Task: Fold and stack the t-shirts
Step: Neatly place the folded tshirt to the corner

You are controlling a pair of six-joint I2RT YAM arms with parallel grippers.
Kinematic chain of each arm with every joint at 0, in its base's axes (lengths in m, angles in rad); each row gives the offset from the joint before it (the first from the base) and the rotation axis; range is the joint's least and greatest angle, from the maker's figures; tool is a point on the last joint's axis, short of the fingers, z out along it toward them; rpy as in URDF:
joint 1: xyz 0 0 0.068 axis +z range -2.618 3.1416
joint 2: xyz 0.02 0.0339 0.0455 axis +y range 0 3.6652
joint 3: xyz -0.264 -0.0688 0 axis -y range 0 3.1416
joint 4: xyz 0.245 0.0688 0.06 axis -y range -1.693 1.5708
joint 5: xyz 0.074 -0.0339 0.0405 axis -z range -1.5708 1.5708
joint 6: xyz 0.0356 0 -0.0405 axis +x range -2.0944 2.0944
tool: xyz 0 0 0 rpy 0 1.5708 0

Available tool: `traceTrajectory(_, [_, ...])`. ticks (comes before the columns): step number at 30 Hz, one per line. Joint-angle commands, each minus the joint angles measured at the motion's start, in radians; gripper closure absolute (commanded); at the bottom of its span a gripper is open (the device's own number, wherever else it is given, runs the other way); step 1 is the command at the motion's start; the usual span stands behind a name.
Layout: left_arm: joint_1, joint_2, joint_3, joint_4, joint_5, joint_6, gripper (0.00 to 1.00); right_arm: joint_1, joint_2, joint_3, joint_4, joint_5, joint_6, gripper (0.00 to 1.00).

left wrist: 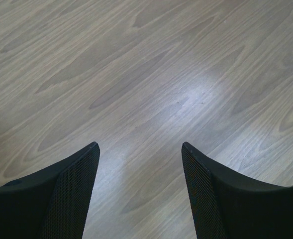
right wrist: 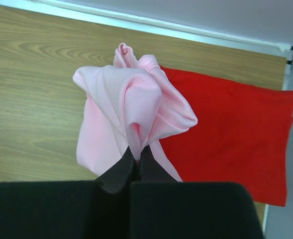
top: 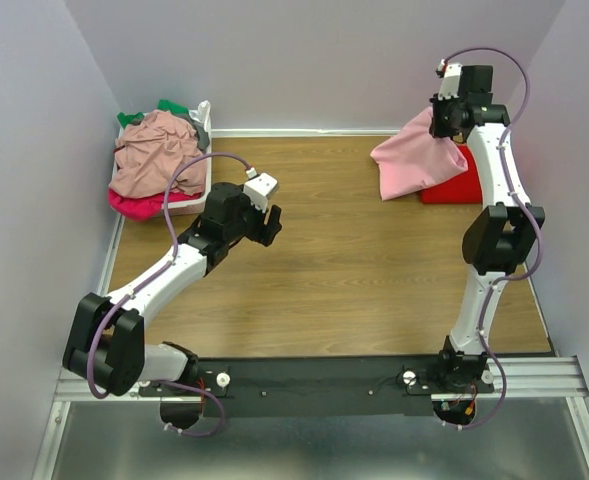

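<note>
At the back right my right gripper (top: pixel 442 122) is shut on a bunched fold of the light pink t-shirt (top: pixel 417 163), which hangs from it and drapes down onto the table. In the right wrist view the pink t-shirt (right wrist: pixel 131 114) rises from the pinched fingers (right wrist: pixel 119 172). Under and beside it lies the bright red t-shirt (top: pixel 454 186), folded flat (right wrist: pixel 231 134). My left gripper (top: pixel 267 227) hovers open over bare wood left of centre, and the left wrist view shows nothing between its fingers (left wrist: pixel 71 194). More t-shirts, dusty rose (top: pixel 154 155), magenta and green, are piled in the basket.
The white plastic basket (top: pixel 202 172) sits at the back left corner against the wall. Grey walls close the table on the left, back and right. A metal rail (top: pixel 534 375) carrying the arm bases runs along the near edge.
</note>
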Motion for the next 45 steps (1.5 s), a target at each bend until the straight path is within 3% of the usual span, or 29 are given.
traceTrajectory(1, [-0.012, -0.021, 0.016, -0.008, 0.017, 0.010, 0.26, -0.003, -0.048, 0.046, -0.002, 0.066, -0.026, 1.00])
traceTrajectory(45, [-0.034, -0.029, 0.020, -0.008, -0.015, 0.024, 0.26, -0.046, -0.181, -0.009, -0.005, 0.103, -0.070, 1.00])
